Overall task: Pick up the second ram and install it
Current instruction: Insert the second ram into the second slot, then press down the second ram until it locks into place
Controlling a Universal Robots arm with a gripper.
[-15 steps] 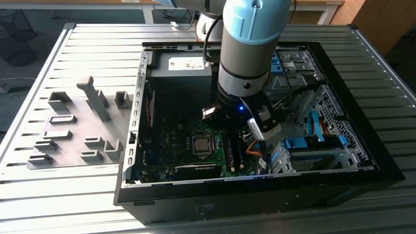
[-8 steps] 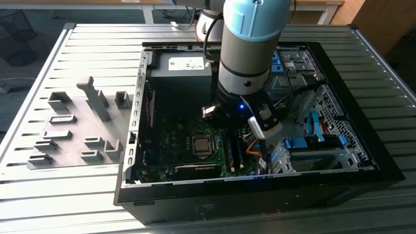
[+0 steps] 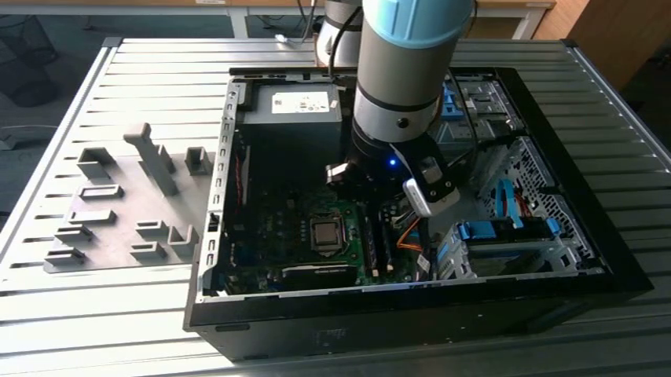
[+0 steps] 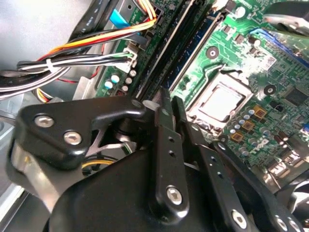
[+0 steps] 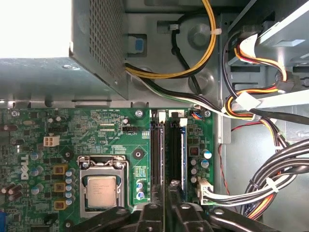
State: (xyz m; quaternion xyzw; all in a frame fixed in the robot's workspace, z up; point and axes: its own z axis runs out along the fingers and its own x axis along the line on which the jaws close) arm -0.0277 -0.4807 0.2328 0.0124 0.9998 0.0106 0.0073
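Fixture blocks (image 3: 126, 204): grey, on the table at the exterior view's left.
Gripper (image 5: 169, 203): fingers drawn narrow, pressing the second ram (image 5: 170, 150) edge-up into its motherboard (image 5: 96, 135) slot.
Handling: light, stiff, fragile; probably best held by its long top edge.

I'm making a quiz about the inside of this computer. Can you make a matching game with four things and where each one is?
Things:
1. gripper
2. processor
3. grey fixture blocks
4. power supply box

Places:
A. on the table outside the case, at the exterior view's left
B. over the memory slots on the motherboard
C. in a silver socket on the green board, beside the memory slots
D. inside the case, at its far end in the exterior view

Pairs: 1-B, 2-C, 3-A, 4-D
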